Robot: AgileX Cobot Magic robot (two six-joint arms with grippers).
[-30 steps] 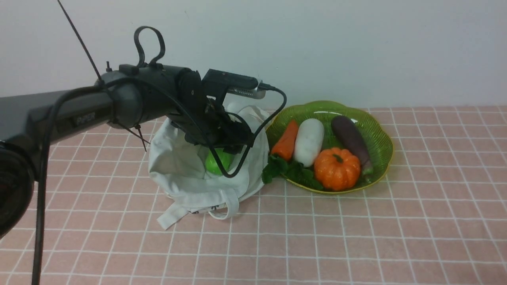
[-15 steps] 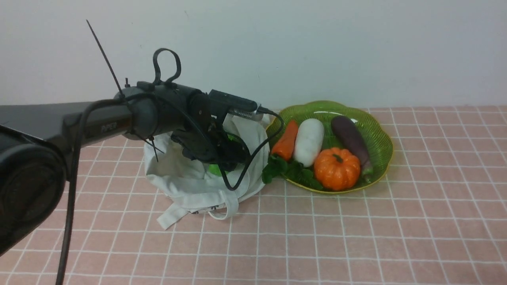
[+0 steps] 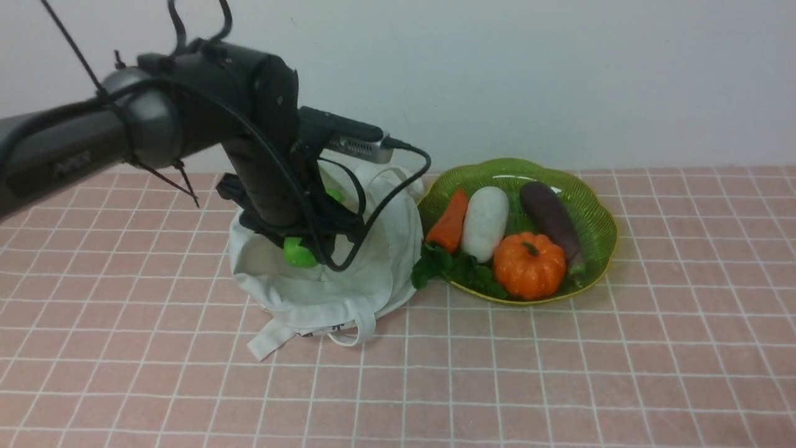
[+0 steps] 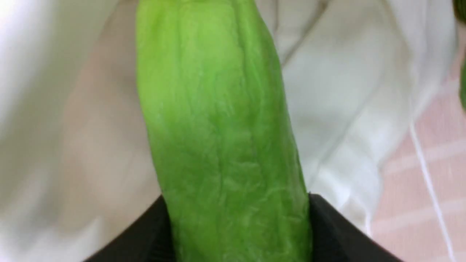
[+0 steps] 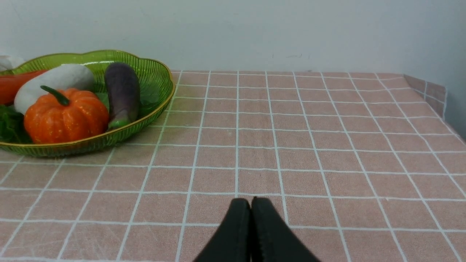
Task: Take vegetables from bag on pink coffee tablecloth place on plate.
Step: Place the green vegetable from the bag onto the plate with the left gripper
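Over one bag (image 3: 379, 267), left fingers (image 4: 338, 236) grip one vegetable (image 4: 218, 145).

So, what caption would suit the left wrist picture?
Jaws of the left gripper clamp a green gourd, white bag and pink tablecloth behind it.

the left arm (image 3: 155, 118) is a thick, rounded tube, matte dark grey to black, with a faint, unreadable marking (image 3: 65, 167) on its side far behind the jaws. just above the jaws sits a flat black-and-silver camera module (image 3: 342, 132), trailing a black cable (image 3: 426, 154). thin black zip-tie tails (image 3: 68, 44) stick out further back. both pairs of jaws are smooth, black and tapered.
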